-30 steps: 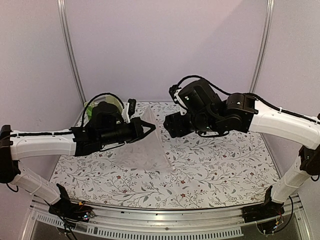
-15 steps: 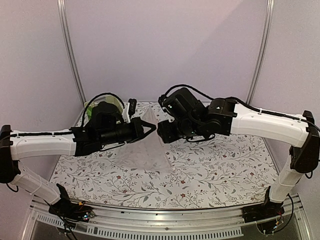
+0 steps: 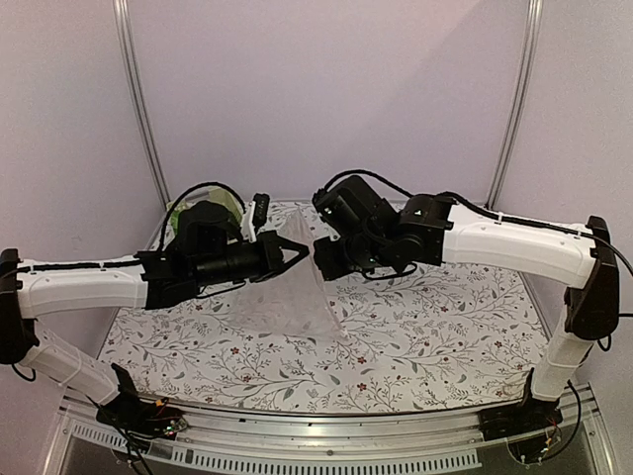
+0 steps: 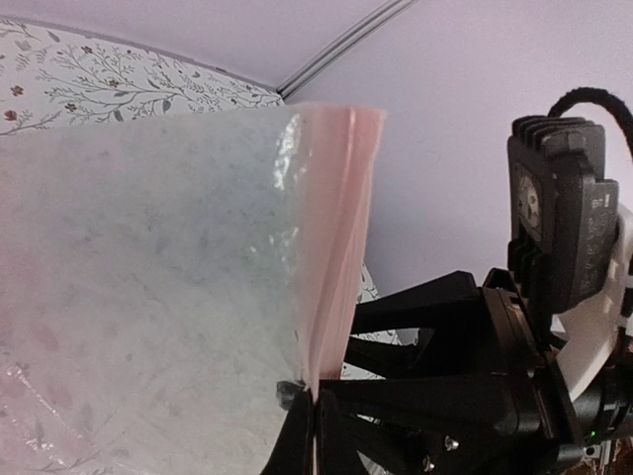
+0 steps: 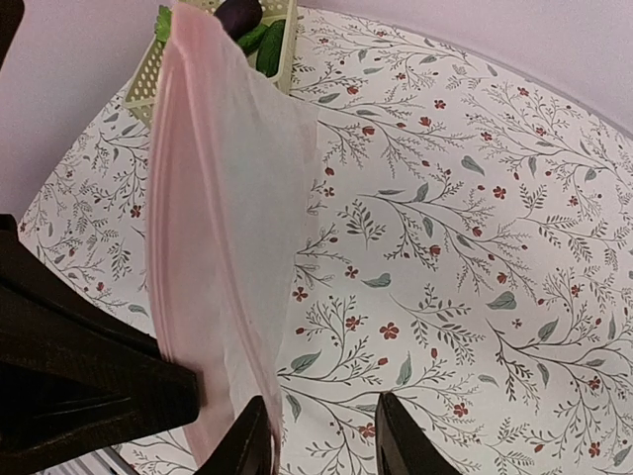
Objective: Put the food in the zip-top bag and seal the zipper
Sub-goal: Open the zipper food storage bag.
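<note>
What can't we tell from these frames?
- How much food: left arm partly hides the basket in top view; right wrist view's edge crops it.
- Whether the zipper is sealed: edge-on in both wrist views.
- Whether the right gripper touches the zip-top bag: top view too small, wrist view ambiguous.

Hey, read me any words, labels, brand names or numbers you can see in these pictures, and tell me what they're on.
No text can be read in any view.
A round mark on the right arm's wrist housing: too blurred to read.
The zip-top bag and its pink zipper: no print visible.
The tablecloth: flowers and leaves only, no words.
</note>
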Controlling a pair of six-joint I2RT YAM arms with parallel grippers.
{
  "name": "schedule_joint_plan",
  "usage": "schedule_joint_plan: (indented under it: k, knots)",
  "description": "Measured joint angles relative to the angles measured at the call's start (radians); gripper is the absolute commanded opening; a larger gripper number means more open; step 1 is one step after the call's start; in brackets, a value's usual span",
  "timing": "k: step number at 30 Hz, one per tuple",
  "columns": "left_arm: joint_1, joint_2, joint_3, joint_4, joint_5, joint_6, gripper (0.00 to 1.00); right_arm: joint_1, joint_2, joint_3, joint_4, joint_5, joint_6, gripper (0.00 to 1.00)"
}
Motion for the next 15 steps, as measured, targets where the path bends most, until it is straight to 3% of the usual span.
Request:
schedule_joint_plan:
  k: [9, 15]
  knots:
    - [0.0, -0.009, 0.003, -0.005, 0.0, 0.021, 0.0, -0.006, 0.039, 0.012, -0.001, -0.008, 0.0, 0.02]
    - [0.0, -0.032, 0.119, -0.222, -0.094, 0.134, 0.0, -0.048, 0.031, 0.013, -0.033, 0.046, -0.008, 0.0]
